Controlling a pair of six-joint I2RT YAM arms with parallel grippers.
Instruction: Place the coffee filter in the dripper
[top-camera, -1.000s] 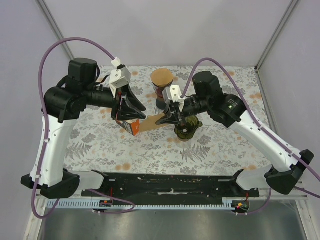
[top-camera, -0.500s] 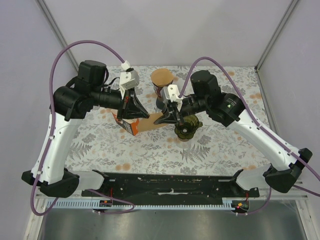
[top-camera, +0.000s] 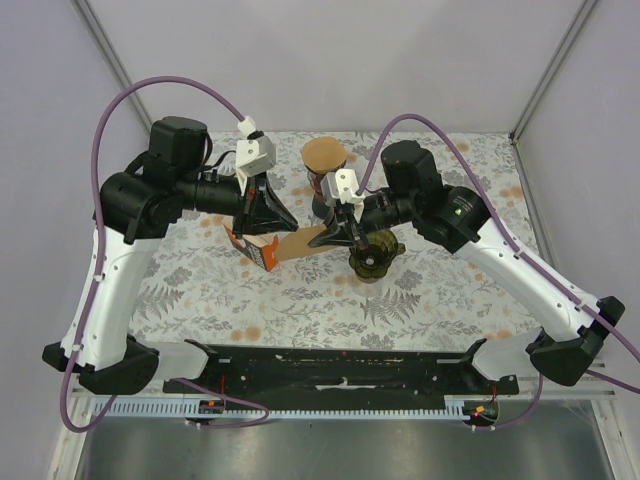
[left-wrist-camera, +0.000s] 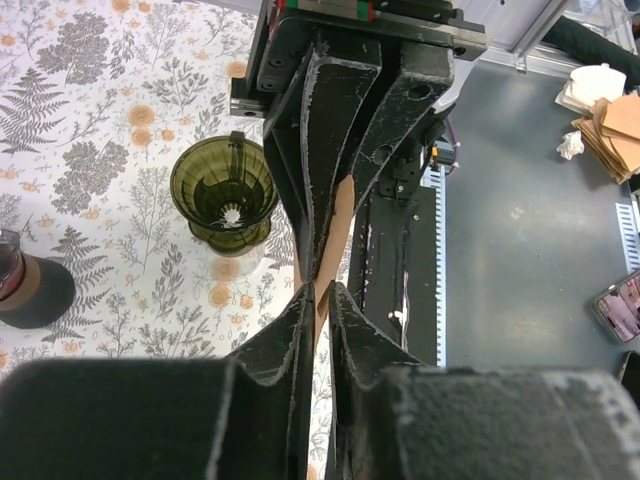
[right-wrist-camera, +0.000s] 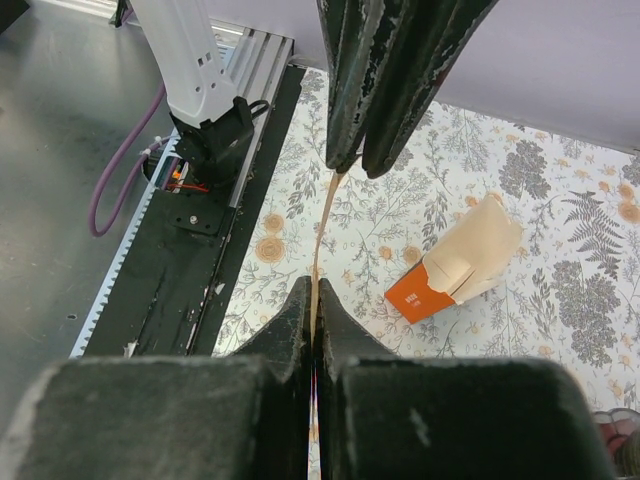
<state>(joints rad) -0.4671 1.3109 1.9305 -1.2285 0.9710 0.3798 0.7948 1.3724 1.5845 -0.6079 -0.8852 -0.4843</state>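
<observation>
Brown thin paper, the coffee filter (top-camera: 305, 244) is pinched at opposite edges by the left gripper (left-wrist-camera: 318, 298) and the right gripper (right-wrist-camera: 313, 290), just beside the dripper (top-camera: 373, 258); probably it tears easily.

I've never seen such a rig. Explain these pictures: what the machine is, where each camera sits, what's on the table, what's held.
Two robot arms are bolted side by side at the near edge of a flowered table. One picture looks down from above; the others come from a camera on each wrist. On the table are a green dripper, an orange filter box and a brown-topped cup. The left gripper and right gripper both pinch one brown coffee filter, held between them.
</observation>
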